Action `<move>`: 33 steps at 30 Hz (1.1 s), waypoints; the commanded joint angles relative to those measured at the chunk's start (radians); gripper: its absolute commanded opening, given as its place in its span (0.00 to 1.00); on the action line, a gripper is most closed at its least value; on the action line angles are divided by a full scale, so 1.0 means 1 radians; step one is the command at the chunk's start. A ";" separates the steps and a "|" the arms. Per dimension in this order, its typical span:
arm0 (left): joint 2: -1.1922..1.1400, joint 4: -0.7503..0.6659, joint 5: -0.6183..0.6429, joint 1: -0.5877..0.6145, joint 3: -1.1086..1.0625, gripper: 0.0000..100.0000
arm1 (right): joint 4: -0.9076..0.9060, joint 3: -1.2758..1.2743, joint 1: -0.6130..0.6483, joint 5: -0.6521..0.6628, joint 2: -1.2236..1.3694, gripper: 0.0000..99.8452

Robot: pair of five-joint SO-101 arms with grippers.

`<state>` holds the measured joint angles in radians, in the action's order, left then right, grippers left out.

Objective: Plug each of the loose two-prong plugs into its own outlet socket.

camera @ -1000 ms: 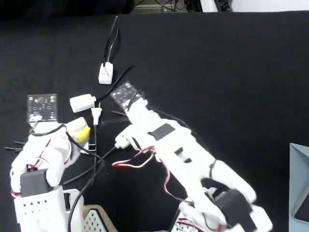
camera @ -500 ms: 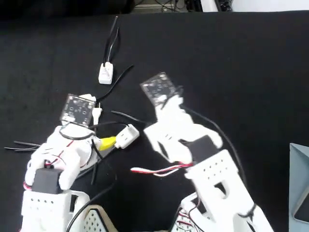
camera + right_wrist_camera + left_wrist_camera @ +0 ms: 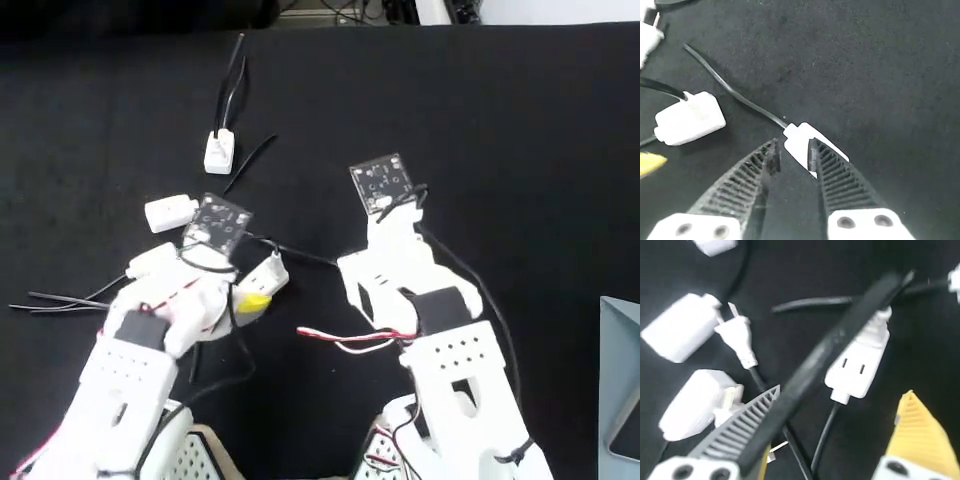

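Observation:
My left gripper (image 3: 842,392) is open, its grey and yellow fingers wide apart on either side of a white two-slot socket (image 3: 855,365). In the high view that socket (image 3: 268,275) lies next to the yellow finger (image 3: 250,300). A loose two-prong plug (image 3: 737,335) lies between two white blocks (image 3: 680,327) (image 3: 695,400). A black cable (image 3: 840,335) crosses close in front of the left wrist camera. My right gripper (image 3: 792,146) is partly shut above a small white plug (image 3: 802,142) with a thin black cord. The right arm (image 3: 400,280) stands at the table's middle.
Another white socket (image 3: 219,152) with two black cords lies farther back. A white block (image 3: 170,212) sits left of the left arm's camera board (image 3: 218,222). Black cords trail over the black cloth by the left arm. A grey box edge (image 3: 620,380) is at the right.
The right arm swung to the right, away from the cluster of plugs, but the cord end stayed where it was. The left arm moved right and down, up to the white socket.

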<state>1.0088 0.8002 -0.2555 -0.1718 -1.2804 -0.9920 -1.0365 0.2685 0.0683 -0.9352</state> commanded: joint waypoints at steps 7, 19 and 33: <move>-0.520 -0.150 -0.046 -0.028 0.248 0.35 | 0.026 0.001 -0.012 -0.009 -0.018 0.10; -0.802 -0.152 -0.048 -0.064 0.429 0.24 | 0.026 -0.001 -0.014 -0.009 -0.018 0.10; -0.801 -0.143 -0.048 -0.093 0.473 0.16 | 0.026 0.002 -0.086 -0.008 -0.018 0.10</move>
<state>0.1788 0.6682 -0.2954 -0.2593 -0.8723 -0.9828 -1.0395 0.2041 0.0683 -0.9352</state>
